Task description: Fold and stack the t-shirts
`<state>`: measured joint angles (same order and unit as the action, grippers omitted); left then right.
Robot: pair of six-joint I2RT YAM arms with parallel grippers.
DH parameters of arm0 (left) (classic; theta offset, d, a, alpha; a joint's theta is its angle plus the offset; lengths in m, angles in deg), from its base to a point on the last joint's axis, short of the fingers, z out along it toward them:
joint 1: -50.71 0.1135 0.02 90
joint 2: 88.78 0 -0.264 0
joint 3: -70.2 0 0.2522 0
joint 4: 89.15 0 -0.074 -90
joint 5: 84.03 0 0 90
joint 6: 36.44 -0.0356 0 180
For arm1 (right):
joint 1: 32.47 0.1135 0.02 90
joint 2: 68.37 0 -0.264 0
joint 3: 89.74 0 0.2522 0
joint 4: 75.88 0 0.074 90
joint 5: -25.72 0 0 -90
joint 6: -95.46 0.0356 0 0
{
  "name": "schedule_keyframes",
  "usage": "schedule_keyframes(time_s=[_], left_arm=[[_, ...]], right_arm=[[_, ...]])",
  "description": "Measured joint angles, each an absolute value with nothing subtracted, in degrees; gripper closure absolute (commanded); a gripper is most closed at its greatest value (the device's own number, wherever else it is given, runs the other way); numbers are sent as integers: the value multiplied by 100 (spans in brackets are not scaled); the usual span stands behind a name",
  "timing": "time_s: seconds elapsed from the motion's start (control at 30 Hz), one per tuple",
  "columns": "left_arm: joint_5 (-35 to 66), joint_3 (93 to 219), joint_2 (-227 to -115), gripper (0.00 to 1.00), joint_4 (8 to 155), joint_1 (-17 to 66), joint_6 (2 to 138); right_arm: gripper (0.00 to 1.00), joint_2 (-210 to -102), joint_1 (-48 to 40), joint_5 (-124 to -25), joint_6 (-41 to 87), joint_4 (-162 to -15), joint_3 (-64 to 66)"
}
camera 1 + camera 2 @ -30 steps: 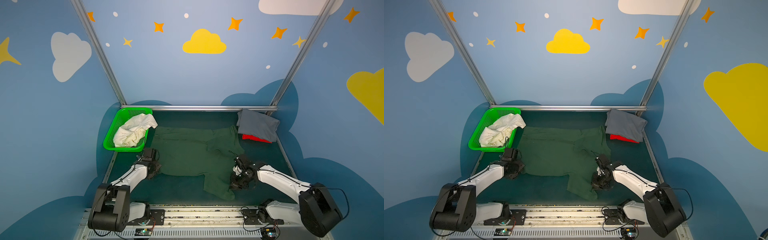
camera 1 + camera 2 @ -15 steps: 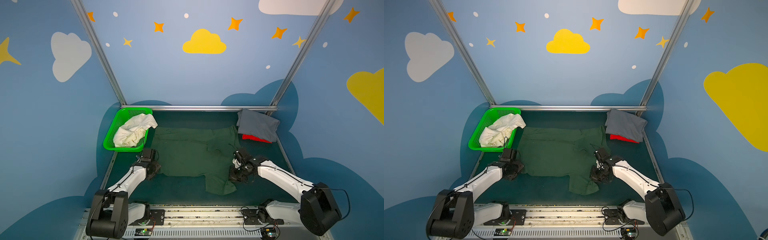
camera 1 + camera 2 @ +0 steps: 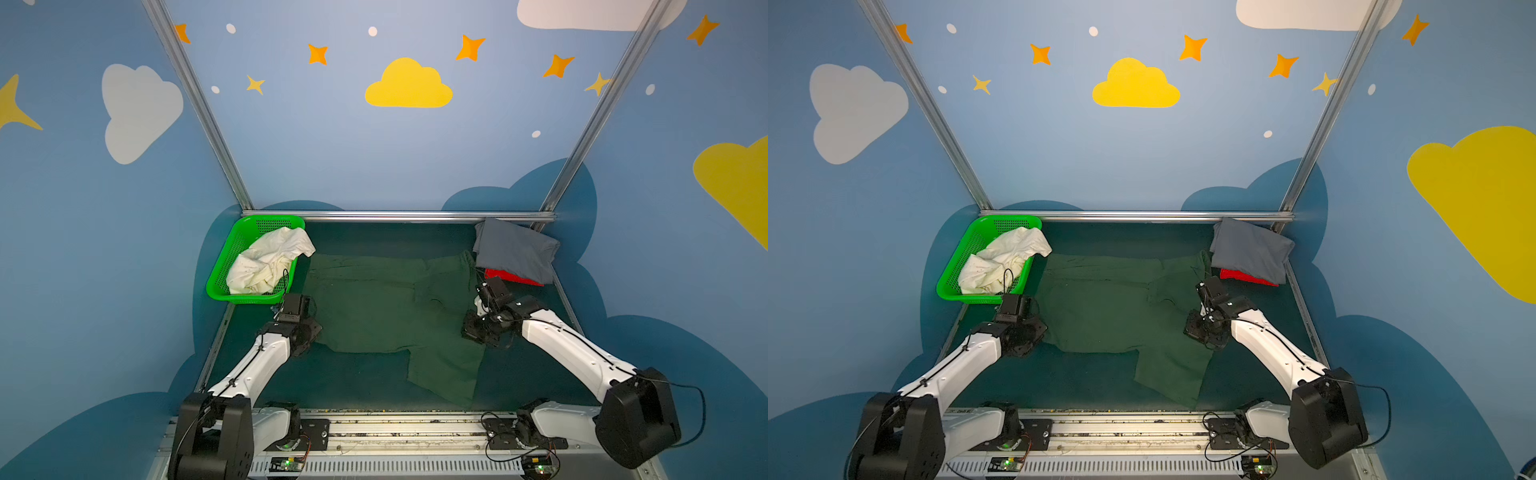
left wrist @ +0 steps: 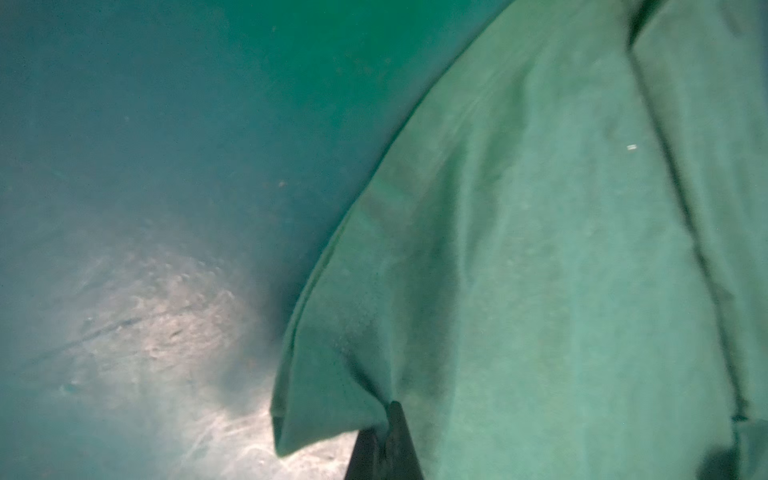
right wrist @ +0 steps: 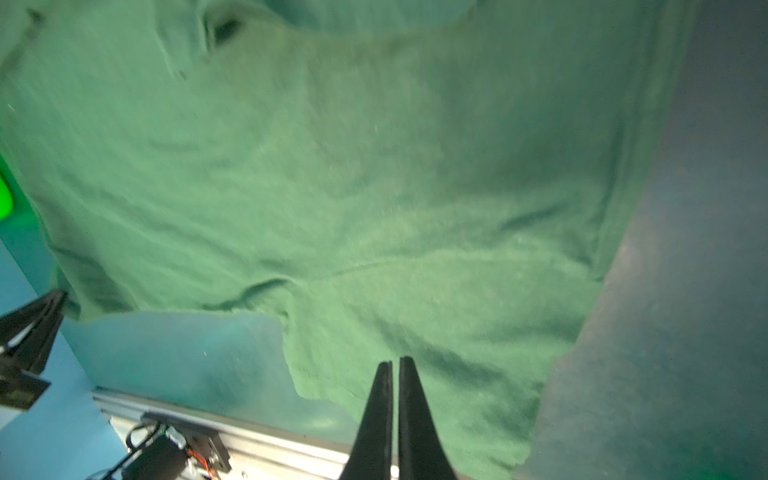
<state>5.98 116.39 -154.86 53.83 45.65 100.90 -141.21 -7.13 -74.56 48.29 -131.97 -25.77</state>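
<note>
Dark green shirt (image 3: 374, 307): spread flat over the middle of the mat (image 3: 361, 386), seen in both top views. Its far edge runs roughly parallel to the mat's far edge. 1 section reaches toward the near edge, right of centre, and ends short of that edge. A few creases lie right of the shirt's middle.

Left gripper (image 4: 392, 411): jaws closed on the dark green shirt at its near-left corner. The left wrist view shows cloth puckered into the tips, folds spreading out from the pinch, and the hem curving away over bare mat. In both top views the tips are hidden under the wrist.

Right gripper (image 5: 395, 365): jaws drawn together, with only a thin slit between the 2 fingers (image 5: 376, 415). The tips sit over the dark green shirt near its right edge. No puckering shows at the tips, and I cannot tell whether any cloth is pinched.

Grey shirt (image 3: 515, 249): folded, at the mat's far-right corner, lying on top of the red shirt (image 3: 509, 277). Only a strip of red shows, on the near side. The dark green shirt's far-right corner lies just beside this stack of 2.

White shirt (image 3: 266, 262): crumpled in the basket (image 3: 220, 270) at the far-left corner. 1 part drapes over the rim toward the dark green shirt.
</note>
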Motion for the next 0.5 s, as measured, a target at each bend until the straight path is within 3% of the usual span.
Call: schedule_keyframes(time_s=[0.1, 0.17, 0.23, 0.4, 0.5], left_arm=[[625, 11643, -15350, 97, 5337, 4549, 10090], [638, 11643, -15289, 97, 5311, 4543, 10090], [660, 11669, -15267, 97, 5273, 4545, 10087], [679, 11724, -15267, 97, 5241, 4532, 10085], [679, 11748, -15270, 97, 5223, 4527, 10085]], right_arm=[[100, -14140, -759, -7410, 4802, -13199, -2520], [88, -14160, -767, -7367, 4778, -13302, -2533], [67, -14156, -781, -7345, 4722, -13435, -2636], [49, -13990, -770, -7382, 4717, -13763, -3300], [47, -13791, -730, -7478, 4765, -13945, -3659]])
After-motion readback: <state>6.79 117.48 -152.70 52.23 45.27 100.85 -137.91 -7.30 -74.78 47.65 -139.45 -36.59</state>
